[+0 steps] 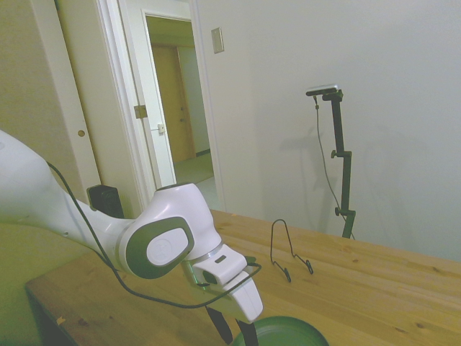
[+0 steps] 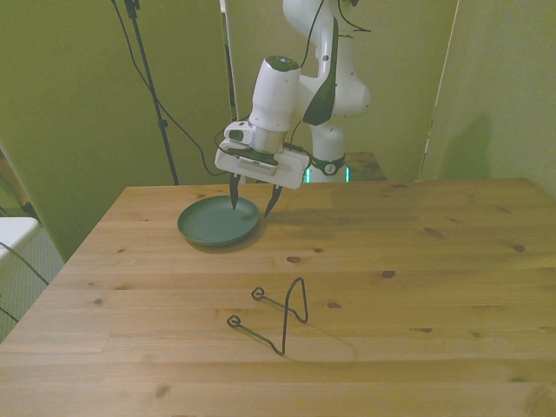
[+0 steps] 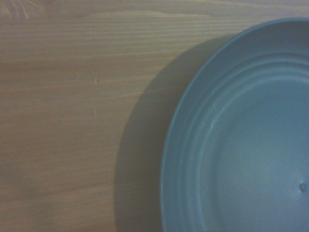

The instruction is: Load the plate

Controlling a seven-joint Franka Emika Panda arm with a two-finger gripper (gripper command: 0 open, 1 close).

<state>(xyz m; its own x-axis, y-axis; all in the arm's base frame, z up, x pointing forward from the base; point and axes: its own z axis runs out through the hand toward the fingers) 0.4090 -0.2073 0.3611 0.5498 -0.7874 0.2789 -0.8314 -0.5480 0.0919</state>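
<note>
front view: gripper [image 2: 254,203] pointing down, fingers spread astride plate [image 2: 217,223] rim.

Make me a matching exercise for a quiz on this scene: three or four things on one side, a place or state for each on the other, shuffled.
Things:
1. plate
2. wire stand
3. tool
4. table

Places or states:
A. empty, standing nearest the camera in the front view
B. open, with one finger over the dish and one at its rim
C. dark green, lying flat toward the front view's left
D. pale wood, with everything else resting on or over it

Pairs: 1-C, 2-A, 3-B, 4-D
</note>
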